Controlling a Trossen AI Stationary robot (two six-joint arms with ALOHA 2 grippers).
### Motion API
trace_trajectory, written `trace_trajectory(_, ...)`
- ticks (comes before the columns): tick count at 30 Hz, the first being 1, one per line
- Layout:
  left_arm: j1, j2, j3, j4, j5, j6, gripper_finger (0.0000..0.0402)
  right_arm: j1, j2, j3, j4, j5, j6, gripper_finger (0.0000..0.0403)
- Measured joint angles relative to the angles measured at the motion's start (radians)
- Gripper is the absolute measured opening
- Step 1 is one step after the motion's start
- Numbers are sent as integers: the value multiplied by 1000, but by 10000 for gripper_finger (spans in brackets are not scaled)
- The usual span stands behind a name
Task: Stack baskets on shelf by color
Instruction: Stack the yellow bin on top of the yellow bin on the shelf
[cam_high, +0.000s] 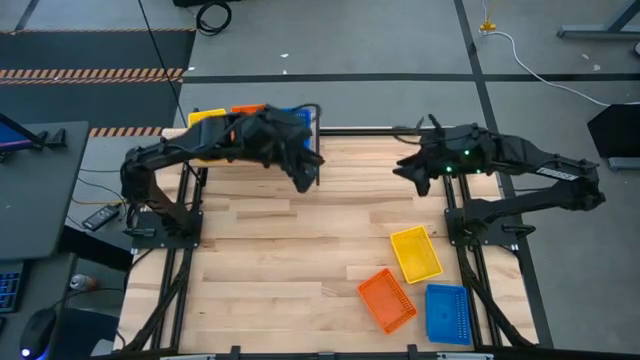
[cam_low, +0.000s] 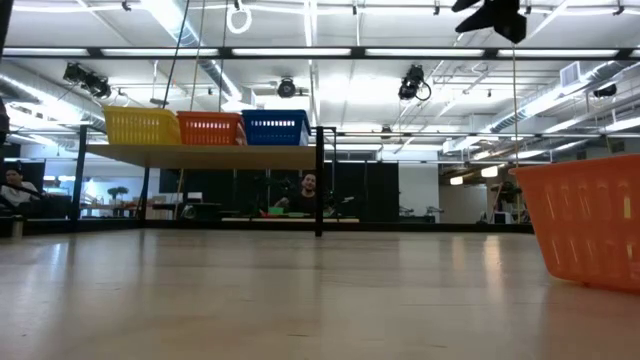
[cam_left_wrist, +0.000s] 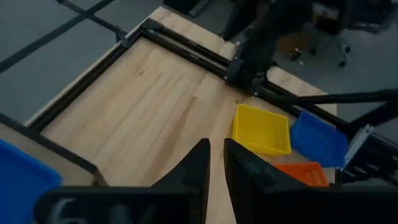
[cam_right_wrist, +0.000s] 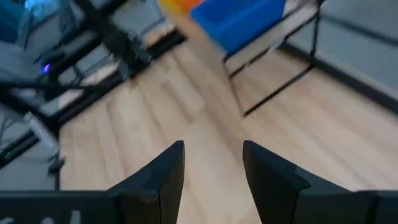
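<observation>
On the shelf (cam_low: 200, 156) at the table's far left, a yellow basket (cam_low: 142, 125), an orange basket (cam_low: 210, 128) and a blue basket (cam_low: 275, 127) stand side by side. A yellow basket (cam_high: 415, 252), an orange one (cam_high: 386, 298) and a blue one (cam_high: 447, 312) lie flat on the tabletop at the near right. My left gripper (cam_high: 308, 172) hangs in the air just off the shelf's right end, with a narrow gap between its fingers (cam_left_wrist: 216, 163) and nothing in it. My right gripper (cam_high: 410, 172) hovers open and empty (cam_right_wrist: 213, 162) over the table's far right.
The shelf's black legs (cam_low: 319, 180) stand on the tabletop. Bare wood lies between the shelf and the three loose baskets. The right arm's black base frame (cam_high: 480, 225) stands just beyond the yellow basket on the table. People sit in the room behind the table.
</observation>
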Motion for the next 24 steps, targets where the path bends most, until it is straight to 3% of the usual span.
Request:
trace_trajectory(5,-68,38,-1,122,-79,-83,52,-13,37,0,78,-109,-17,169)
trace_trajectory(12,-130,88,0,296,-160,-156,49,44,69,-1,3,-338,-57,169)
trace_trajectory(16,-170,88,0,336,-200,-210,52,77,16,0,-20,-315,-29,169)
trace_trajectory(24,-190,84,1,316,-178,-189,52,106,-94,-31,-165,-179,33,169)
